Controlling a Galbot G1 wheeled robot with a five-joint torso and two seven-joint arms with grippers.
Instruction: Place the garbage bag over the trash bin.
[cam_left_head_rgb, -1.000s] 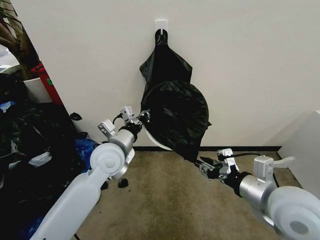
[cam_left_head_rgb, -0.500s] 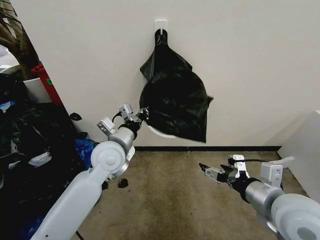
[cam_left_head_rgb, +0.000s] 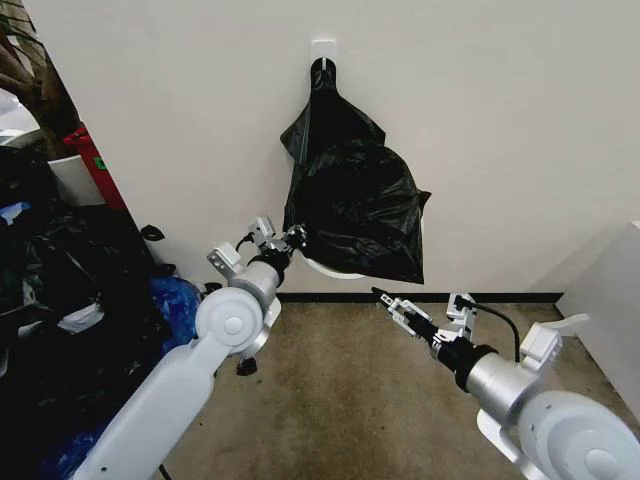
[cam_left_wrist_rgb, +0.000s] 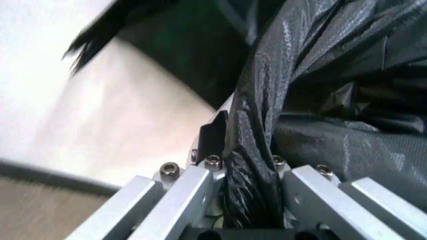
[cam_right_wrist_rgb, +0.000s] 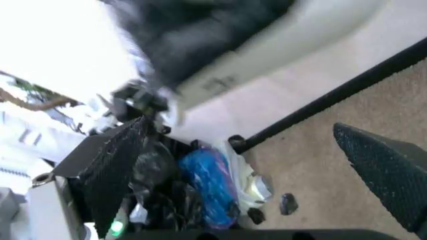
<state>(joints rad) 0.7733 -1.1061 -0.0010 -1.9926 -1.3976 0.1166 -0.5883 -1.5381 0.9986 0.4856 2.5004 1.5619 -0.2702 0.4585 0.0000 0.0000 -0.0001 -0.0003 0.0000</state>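
The trash bin (cam_left_head_rgb: 335, 268) is held up off the floor in front of the wall, and only a strip of its white rim shows. The glossy black garbage bag (cam_left_head_rgb: 360, 205) hangs limp over it. My left gripper (cam_left_head_rgb: 295, 237) is shut on the bag's bunched edge at the bin's left side. The left wrist view shows the crinkled garbage bag (cam_left_wrist_rgb: 333, 100) pinched in that gripper (cam_left_wrist_rgb: 250, 200). My right gripper (cam_left_head_rgb: 390, 303) is open below the bag's lower edge and holds nothing. In the right wrist view, that gripper (cam_right_wrist_rgb: 253, 170) points at the trash bin (cam_right_wrist_rgb: 267, 55) and the garbage bag (cam_right_wrist_rgb: 193, 30).
Flat black bags (cam_left_head_rgb: 325, 120) hang from a white hook (cam_left_head_rgb: 322, 48) just above. A heap of stuffed black sacks (cam_left_head_rgb: 60, 300), a blue bag (cam_left_head_rgb: 175, 295) and a red container (cam_left_head_rgb: 92, 160) crowd the left. A white box (cam_left_head_rgb: 610, 290) stands at the right. Brown carpet (cam_left_head_rgb: 340, 400) lies below.
The bag was stretched round over the bin's mouth with the right gripper at its lower corner; it now hangs loose. The right gripper dropped away, then rose toward the bin.
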